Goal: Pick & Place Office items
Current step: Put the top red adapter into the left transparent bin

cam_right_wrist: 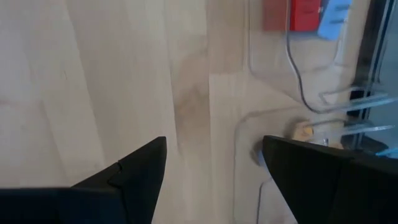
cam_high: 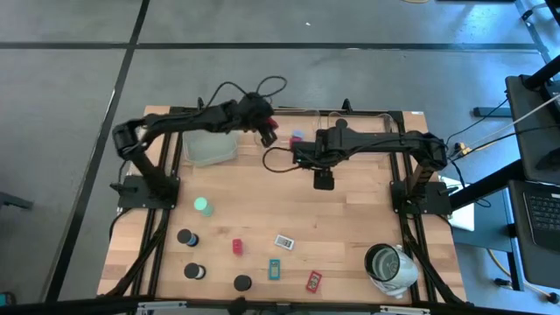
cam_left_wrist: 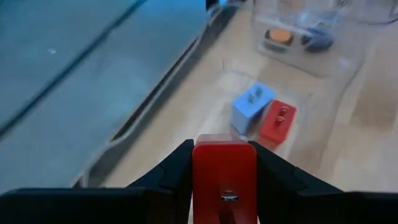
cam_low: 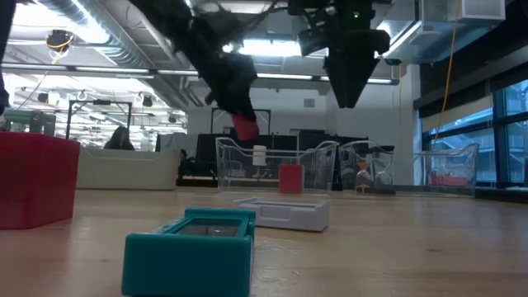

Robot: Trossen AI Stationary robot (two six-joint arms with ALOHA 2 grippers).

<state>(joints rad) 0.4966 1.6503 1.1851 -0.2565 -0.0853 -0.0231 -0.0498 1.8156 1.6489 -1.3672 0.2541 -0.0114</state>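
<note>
The wooden table (cam_high: 350, 219) carries a grey tray (cam_high: 210, 147) at its far left and a clear tray (cam_high: 367, 122) along its far edge. A silvery-white round container (cam_high: 389, 265) stands at the near right corner. The left gripper (cam_high: 267, 129) hangs above the far middle of the table, just left of the clear tray, its jaws clamped on a red block (cam_left_wrist: 224, 171). The right gripper (cam_high: 324, 179) hovers over bare wood near the table's centre, its fingers (cam_right_wrist: 134, 171) apart with nothing between them. Inside the clear tray lie a pale-blue cube (cam_left_wrist: 252, 107) and a second red block (cam_left_wrist: 278, 121), touching side by side. On the near half of the table lie the remaining office items: a green disc (cam_high: 203, 206), black round caps (cam_high: 186, 237), a white rectangle (cam_high: 283, 241), a teal rectangle (cam_high: 275, 269) and more red blocks (cam_high: 237, 248).
</note>
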